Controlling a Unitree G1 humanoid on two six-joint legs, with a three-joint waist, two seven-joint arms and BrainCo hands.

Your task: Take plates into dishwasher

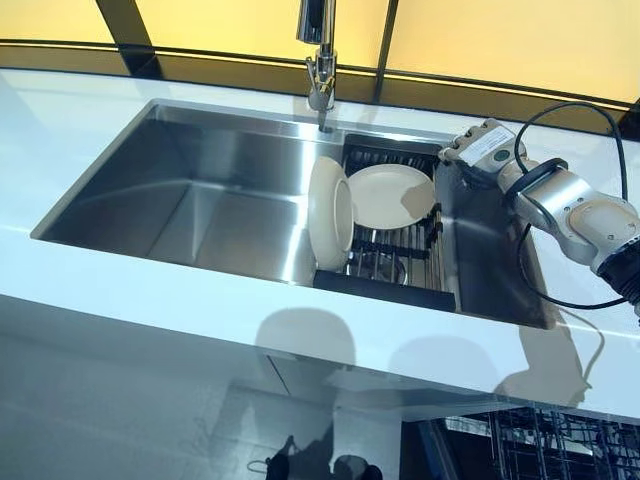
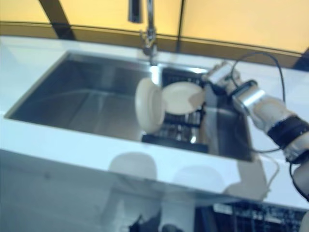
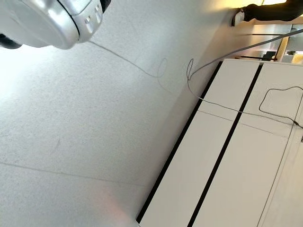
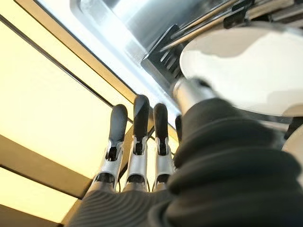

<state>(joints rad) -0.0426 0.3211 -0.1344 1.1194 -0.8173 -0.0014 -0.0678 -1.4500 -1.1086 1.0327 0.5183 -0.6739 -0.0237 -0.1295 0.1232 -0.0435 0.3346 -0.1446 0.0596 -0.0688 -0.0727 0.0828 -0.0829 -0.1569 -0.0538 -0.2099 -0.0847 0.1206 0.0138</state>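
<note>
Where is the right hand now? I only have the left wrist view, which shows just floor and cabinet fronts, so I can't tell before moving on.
Observer: The right hand is over the right end of the sink, beside the dark rack.
Operator: Has it grabbed a plate?
Observer: No. Its fingers are straight and curl round nothing.
Operator: How many plates are in the rack?
Observer: Two: an upright plate and a tilted plate nearer the hand.
</note>
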